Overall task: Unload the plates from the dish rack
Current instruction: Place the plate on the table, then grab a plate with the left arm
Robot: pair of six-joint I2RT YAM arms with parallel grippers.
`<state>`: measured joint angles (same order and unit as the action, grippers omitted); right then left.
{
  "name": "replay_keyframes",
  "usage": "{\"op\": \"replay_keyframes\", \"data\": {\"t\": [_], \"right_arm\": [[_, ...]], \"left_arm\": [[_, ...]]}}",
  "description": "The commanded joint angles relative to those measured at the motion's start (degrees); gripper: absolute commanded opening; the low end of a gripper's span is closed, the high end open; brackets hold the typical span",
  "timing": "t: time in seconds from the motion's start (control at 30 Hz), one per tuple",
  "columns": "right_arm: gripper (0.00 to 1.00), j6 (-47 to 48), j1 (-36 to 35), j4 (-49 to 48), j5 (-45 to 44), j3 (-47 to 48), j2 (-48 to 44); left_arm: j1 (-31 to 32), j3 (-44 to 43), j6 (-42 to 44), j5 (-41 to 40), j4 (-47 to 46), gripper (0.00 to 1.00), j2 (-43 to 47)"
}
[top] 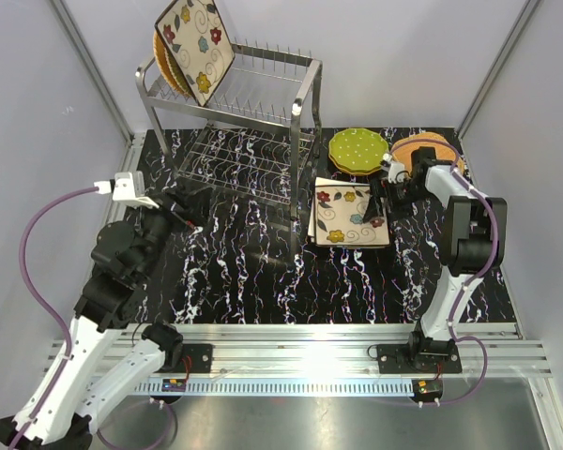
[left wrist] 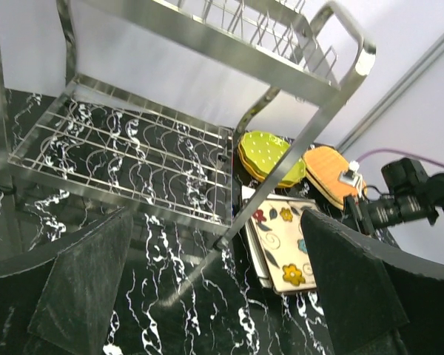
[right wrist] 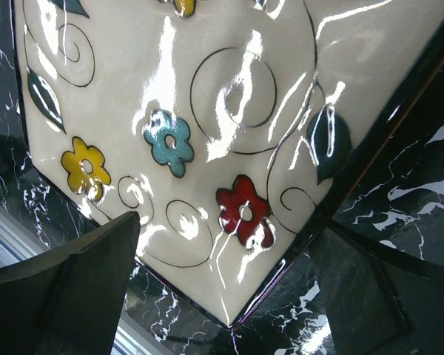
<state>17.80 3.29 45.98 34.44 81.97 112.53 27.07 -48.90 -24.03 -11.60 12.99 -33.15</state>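
The rack (top: 235, 112) stands at the far left of the black marbled table (top: 263, 281). Two plates sit in its top tier, at the far left end. One is a flowered plate (top: 194, 47) stood on edge among the prongs. The other is a wicker plate (top: 164, 70) just behind it, mostly hidden.

More plates lie on the table to the right of the rack. A square stack (top: 350, 214) of cream flowered plates lies flat just beside the rack's near right leg. Green plates (top: 358, 150), dotted, lie one on another just beyond it. A tan plate (top: 422, 142) lies to the right of those, partly covered by the right arm.

The right gripper (top: 379, 204) hangs over the near right corner of the square stack. Its fingers (right wrist: 74, 288) are spread wide to either side of that corner and clamp nothing. Whether they touch the top plate I cannot tell.

The left gripper (top: 195, 204) is high at the rack's near left side, pointing right along the wire lower shelf (left wrist: 126, 159). Its fingers (left wrist: 81, 288) are also wide apart, and table, rack and plates show between them.
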Motion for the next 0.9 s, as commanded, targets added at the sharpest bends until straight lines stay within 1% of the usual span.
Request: {"op": "replay_keyframes", "data": {"t": [0.0,0.23,0.37,0.4,0.57,0.7,0.87], "right_arm": [[1.00,0.74,-0.74,-0.45,0.28,0.47,-4.95],[1.00,2.23,-0.83,-0.10,-1.39,0.12,-6.79],[1.00,4.08,-0.83,-2.11,-3.58,-1.55,-10.21],[1.00,4.34,-0.83,-2.55,-4.02,-1.99,-10.23],[1.00,5.75,-0.83,-5.02,-5.43,-3.05,-14.53],[1.00,5.84,-0.83,-6.68,-4.64,-2.61,-17.08],[1.00,5.49,-0.83,-9.40,-0.87,-3.22,-21.29]], "left_arm": [[-0.09,-4.88,0.21,-3.17,-0.69,0.99,-2.79],[-0.70,-13.83,2.85,-3.35,-0.25,0.99,-11.49],[-2.98,-20.51,3.38,1.12,1.42,0.99,-17.64],[-2.99,-20.53,3.38,2.27,1.59,0.99,-18.52],[-7.29,-26.06,1.54,7.36,1.51,0.99,-22.75],[-11.76,-29.75,-0.92,11.06,0.89,0.99,-25.65],[-15.03,-33.09,-3.12,15.28,-0.69,0.99,-29.68]]}}
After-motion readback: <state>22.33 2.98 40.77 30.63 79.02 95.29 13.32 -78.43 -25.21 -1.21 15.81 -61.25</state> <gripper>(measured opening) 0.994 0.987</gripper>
